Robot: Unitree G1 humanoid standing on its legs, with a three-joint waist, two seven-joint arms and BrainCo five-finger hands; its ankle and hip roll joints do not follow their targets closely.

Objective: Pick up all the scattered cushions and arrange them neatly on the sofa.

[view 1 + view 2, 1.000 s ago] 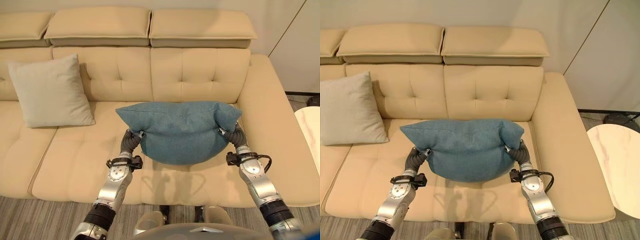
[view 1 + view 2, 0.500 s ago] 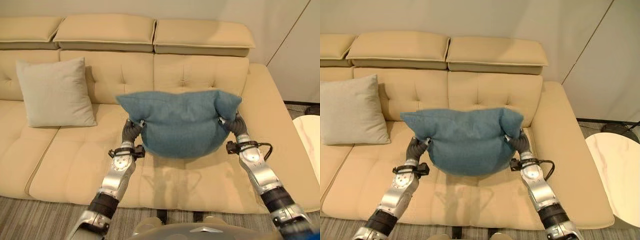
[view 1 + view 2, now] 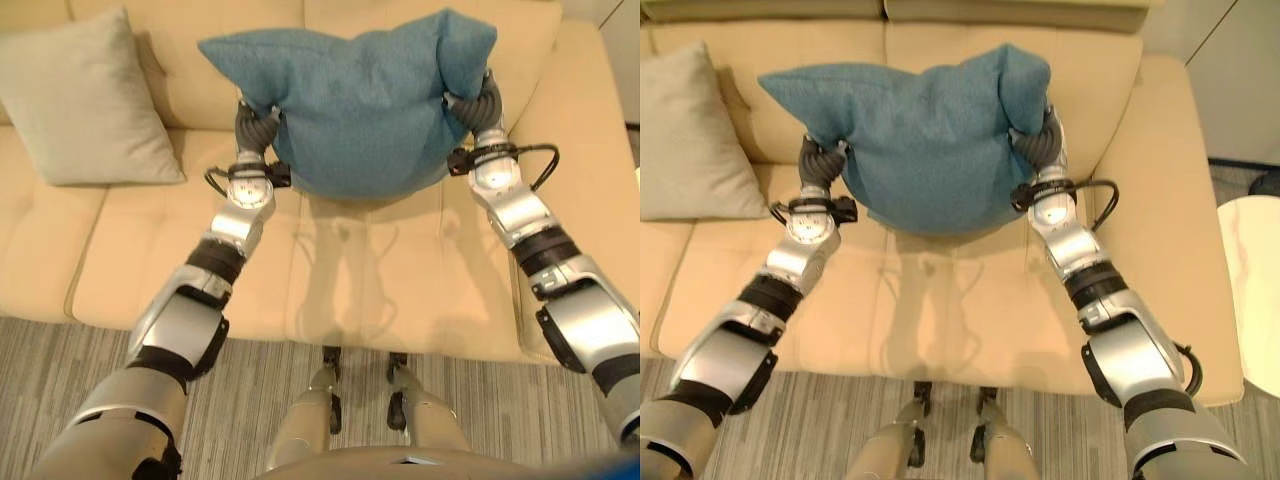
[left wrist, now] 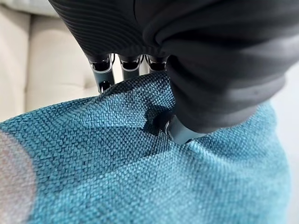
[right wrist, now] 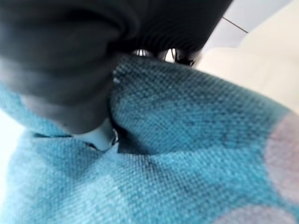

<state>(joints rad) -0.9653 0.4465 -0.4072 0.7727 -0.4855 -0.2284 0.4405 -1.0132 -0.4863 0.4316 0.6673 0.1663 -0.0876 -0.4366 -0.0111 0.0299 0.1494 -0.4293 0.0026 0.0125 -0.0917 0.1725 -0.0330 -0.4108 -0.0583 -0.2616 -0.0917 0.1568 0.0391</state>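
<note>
Cream upholstery takes up most of the scene: a tufted sofa (image 3: pixel 400 260) with grey striped flooring (image 3: pixel 250 400) along its front edge. Both arms reach out over the seat and hold a teal cushion (image 3: pixel 360 100) up between them, clear of the seat and in front of the backrest, its two upper corners poking up above the hands. From overhead, the left hand (image 3: pixel 258 122) and the right hand (image 3: pixel 1038 140) show little more than their dark ribbed covers pressed into the cushion's sides. Close up, the left wrist view tells more: the fingers (image 4: pixel 103 74) curl over a fold of the woven teal fabric while the thumb digs in from the other side, pinching it. On the right wrist view the thumb (image 5: pixel 100 135) likewise sinks into the cloth, fingers hooked over the bunched edge. A pale grey cushion (image 3: pixel 85 95) leans against the backrest toward the sofa's left end, well apart from the teal one.
</note>
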